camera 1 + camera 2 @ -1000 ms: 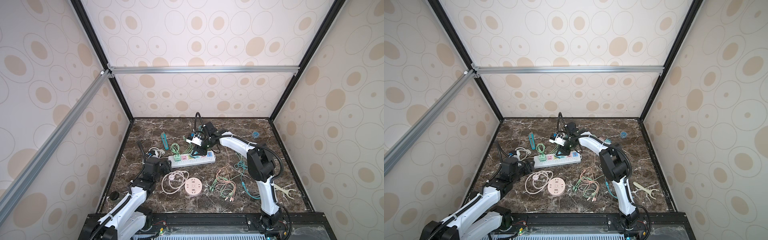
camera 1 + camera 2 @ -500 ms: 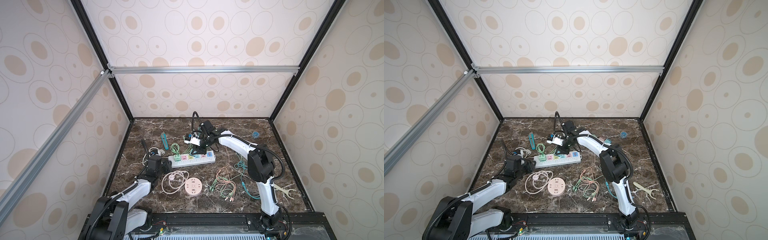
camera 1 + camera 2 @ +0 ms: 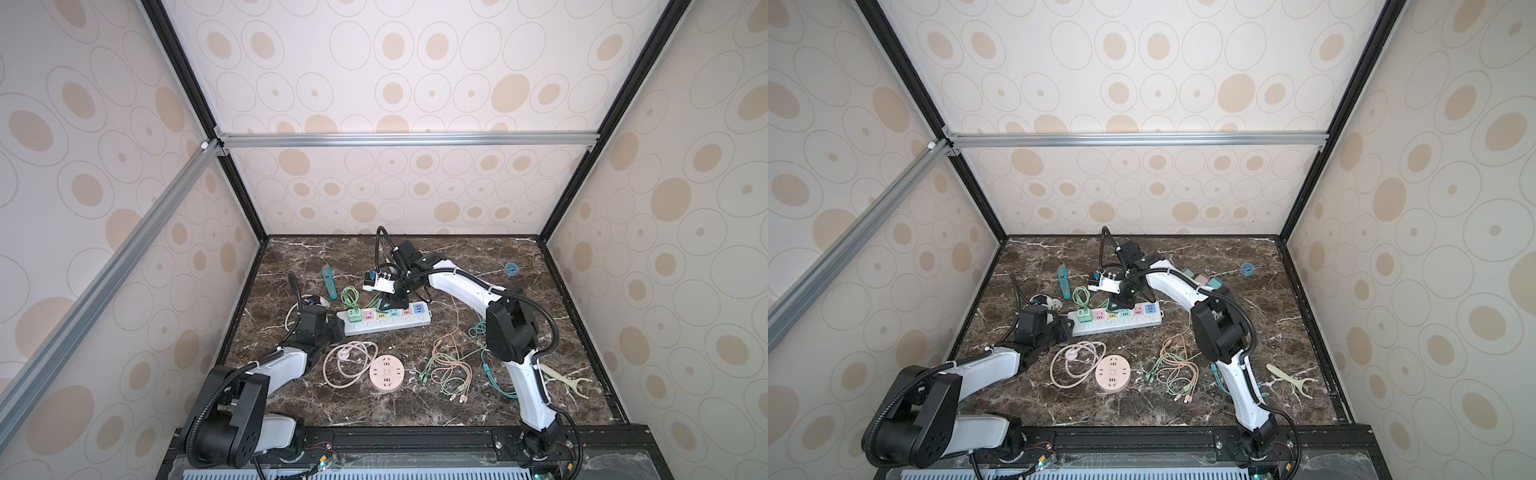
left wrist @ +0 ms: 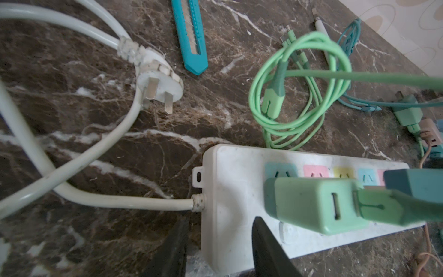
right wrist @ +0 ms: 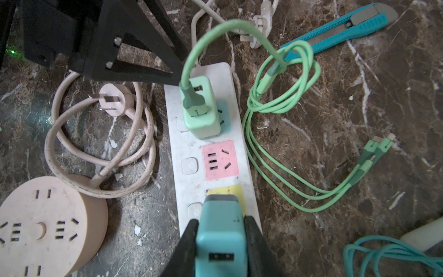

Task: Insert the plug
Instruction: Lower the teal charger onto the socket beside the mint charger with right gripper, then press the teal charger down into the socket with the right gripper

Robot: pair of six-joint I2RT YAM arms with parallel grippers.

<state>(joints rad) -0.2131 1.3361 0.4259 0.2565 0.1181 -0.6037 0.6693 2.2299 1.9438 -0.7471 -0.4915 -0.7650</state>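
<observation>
**Operator:** Right side?

**Spotter:** Your right gripper is clamped on the plug. The plug's front edge sits over the yellow socket of the strip. I can't tell whether the prongs are in. Next along the strip the pink socket shows bare, and beyond it stands the charger.

**Operator:** Left?

**Spotter:** Your left gripper has its jaws apart, astride the strip's cord end. One finger is off the end edge.

**Operator:** Room?

**Spotter:** It's tight toward the front edge of the table. The pink cord lies just beside the strip, with the round socket near it. On the back side the green cable hugs the strip's long edge. Past the cable there's bare marble up to the knife.
</observation>
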